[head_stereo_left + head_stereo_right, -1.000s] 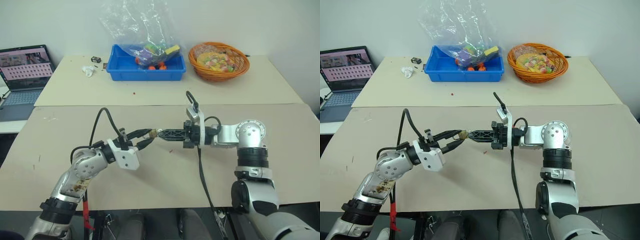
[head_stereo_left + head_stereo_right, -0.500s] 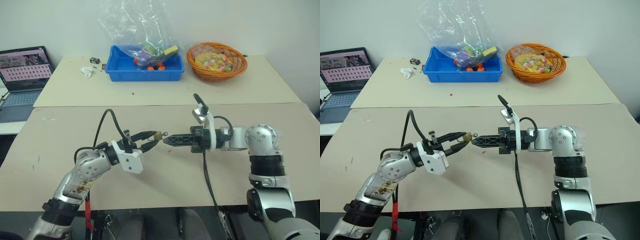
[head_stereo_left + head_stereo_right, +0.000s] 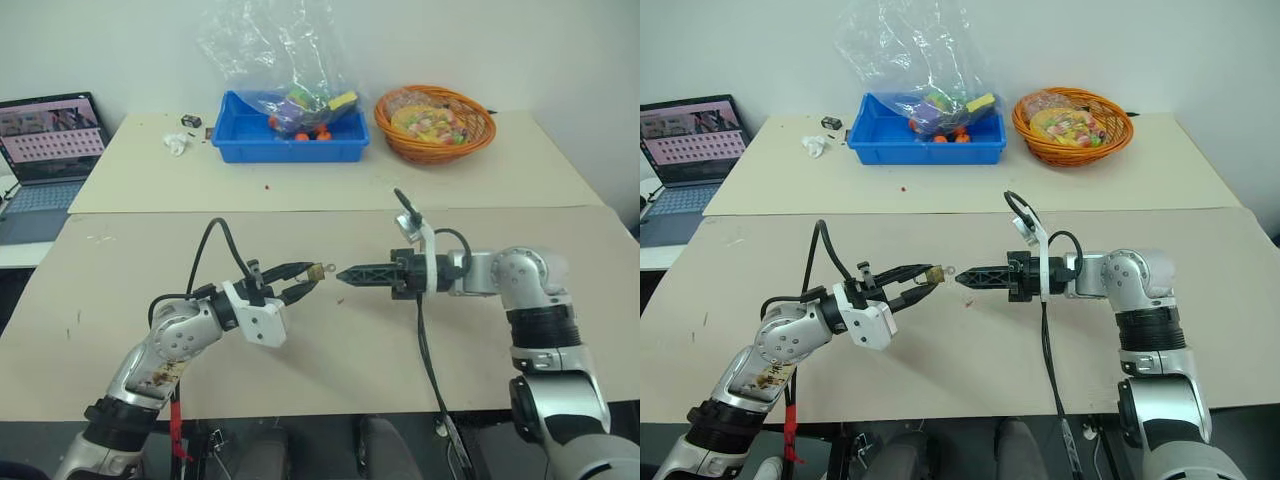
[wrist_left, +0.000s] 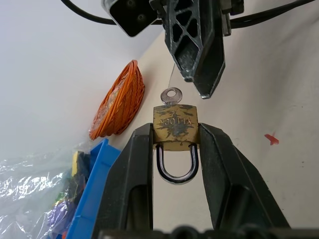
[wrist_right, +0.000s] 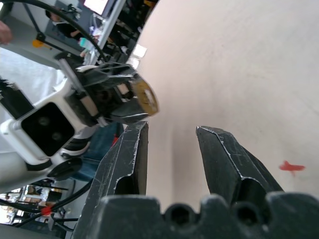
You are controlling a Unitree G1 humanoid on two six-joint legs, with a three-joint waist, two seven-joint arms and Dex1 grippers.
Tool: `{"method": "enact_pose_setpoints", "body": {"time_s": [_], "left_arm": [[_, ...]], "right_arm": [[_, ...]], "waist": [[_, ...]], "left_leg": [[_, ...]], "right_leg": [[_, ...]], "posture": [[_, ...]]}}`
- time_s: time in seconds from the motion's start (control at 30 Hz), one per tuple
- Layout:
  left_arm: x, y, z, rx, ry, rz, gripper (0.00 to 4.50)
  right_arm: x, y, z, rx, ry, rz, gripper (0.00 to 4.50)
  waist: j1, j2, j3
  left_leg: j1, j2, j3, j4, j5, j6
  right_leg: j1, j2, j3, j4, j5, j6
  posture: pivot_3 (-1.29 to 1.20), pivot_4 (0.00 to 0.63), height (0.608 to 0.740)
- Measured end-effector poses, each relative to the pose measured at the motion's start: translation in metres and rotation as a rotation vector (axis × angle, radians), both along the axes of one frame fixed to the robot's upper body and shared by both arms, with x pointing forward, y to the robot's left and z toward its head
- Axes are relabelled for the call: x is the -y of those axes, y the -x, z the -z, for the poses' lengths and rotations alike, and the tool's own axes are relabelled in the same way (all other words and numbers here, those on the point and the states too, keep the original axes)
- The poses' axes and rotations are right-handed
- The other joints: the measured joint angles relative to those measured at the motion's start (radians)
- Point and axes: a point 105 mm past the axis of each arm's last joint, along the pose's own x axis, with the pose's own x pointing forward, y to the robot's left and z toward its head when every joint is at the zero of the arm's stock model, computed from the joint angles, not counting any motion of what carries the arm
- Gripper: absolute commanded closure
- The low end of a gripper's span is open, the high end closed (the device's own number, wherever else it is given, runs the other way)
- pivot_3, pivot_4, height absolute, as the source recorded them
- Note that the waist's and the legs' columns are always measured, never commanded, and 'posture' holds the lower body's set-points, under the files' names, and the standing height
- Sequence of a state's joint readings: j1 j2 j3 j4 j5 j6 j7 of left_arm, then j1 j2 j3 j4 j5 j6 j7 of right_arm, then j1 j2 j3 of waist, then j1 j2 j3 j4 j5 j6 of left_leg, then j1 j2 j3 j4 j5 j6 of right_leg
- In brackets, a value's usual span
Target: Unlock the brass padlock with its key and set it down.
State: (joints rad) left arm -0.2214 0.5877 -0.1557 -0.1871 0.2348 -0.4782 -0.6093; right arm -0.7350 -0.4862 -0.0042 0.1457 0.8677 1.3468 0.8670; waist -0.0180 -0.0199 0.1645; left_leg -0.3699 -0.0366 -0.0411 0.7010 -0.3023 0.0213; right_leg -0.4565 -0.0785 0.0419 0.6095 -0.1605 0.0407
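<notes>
My left gripper [image 3: 306, 279] is shut on the brass padlock [image 4: 175, 127], its fingers pinching the body's two sides. The silvery shackle [image 4: 177, 168] looks closed and points back toward my wrist. The key [image 4: 171, 95] sits in the padlock's keyhole, its round head sticking out toward my right gripper [image 3: 344, 275]. The right gripper hangs a small gap away from the key, level with it above the tan table [image 3: 330, 360]. In the right wrist view its fingers [image 5: 129, 149] stand apart with nothing between them, and the padlock [image 5: 145, 97] shows ahead.
On the far table stand a blue bin [image 3: 290, 140] with a plastic bag of toys, an orange basket [image 3: 435, 120], and a small white scrap [image 3: 177, 143]. A laptop [image 3: 50, 140] sits at far left. A red speck [image 3: 967, 301] lies on the near table below the grippers.
My right gripper let go of the key, opened and drew back to the right. The padlock with the key in it stays in the still left gripper.
</notes>
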Motion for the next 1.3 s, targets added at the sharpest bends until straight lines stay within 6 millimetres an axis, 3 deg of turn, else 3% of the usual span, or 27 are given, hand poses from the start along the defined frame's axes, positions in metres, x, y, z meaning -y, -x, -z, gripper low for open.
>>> {"method": "enact_pose_setpoints", "body": {"time_s": [0.37, 1.3], "left_arm": [[0.000, 0.001, 0.000, 0.002, -0.004, 0.002, 3.69], [0.000, 0.002, 0.000, 0.000, -0.004, 0.003, 3.69]], "right_arm": [[-0.021, -0.004, -0.024, 0.047, -0.056, -0.051, 2.49], [-0.015, -0.003, -0.016, 0.022, -0.040, -0.038, 2.49]], "waist": [[0.003, 0.000, 0.000], [0.002, 0.000, 0.000]], "left_leg": [[0.000, 0.000, -0.001, 0.000, 0.000, 0.000], [0.000, 0.000, 0.000, 0.000, 0.000, 0.000]], "right_leg": [[0.000, 0.000, 0.000, 0.001, 0.000, 0.000], [0.000, 0.000, 0.000, 0.000, 0.000, 0.000]], "posture": [[0.00, 0.150, 0.735], [0.00, 0.150, 0.735]]}}
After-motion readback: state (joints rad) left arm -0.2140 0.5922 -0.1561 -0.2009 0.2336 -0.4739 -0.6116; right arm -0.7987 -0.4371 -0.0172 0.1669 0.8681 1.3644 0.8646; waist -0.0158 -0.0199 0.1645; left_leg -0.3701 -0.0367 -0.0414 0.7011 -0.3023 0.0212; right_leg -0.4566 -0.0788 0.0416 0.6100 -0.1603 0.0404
